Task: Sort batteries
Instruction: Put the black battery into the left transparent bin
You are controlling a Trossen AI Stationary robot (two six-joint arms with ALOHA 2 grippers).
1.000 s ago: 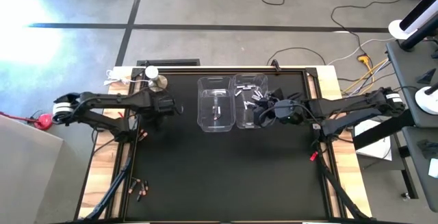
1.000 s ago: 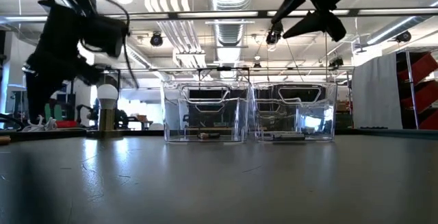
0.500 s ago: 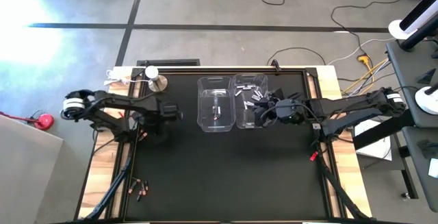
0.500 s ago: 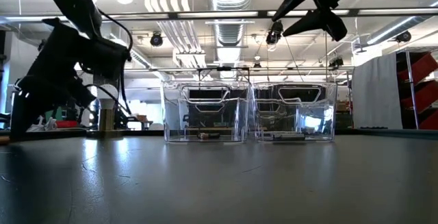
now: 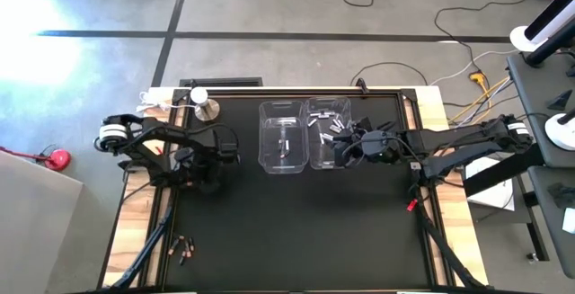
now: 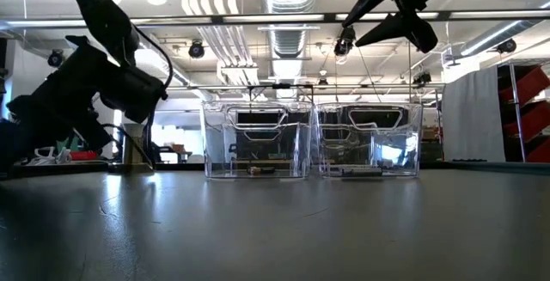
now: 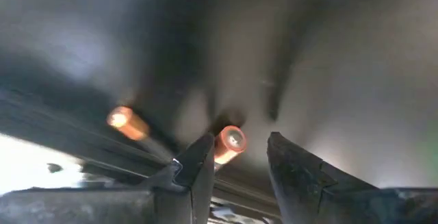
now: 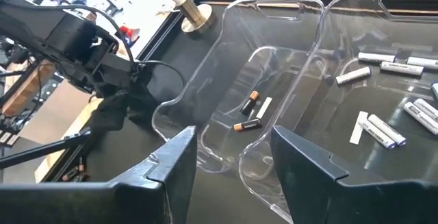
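The left gripper (image 7: 236, 162) is parted low at the black mat's (image 5: 296, 222) left edge, a copper battery (image 7: 228, 144) between its fingers; the right gripper (image 8: 229, 152), empty, open, is held above two clear bins (image 5: 305, 135) holding batteries (image 8: 380, 129); open mat is seen nearer.

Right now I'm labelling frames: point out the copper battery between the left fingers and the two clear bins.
copper battery (image 7: 229, 143), left wrist view, its lit end.
left bin (image 5: 282, 161), high view, floor.
right bin (image 5: 325, 157), high view, floor.
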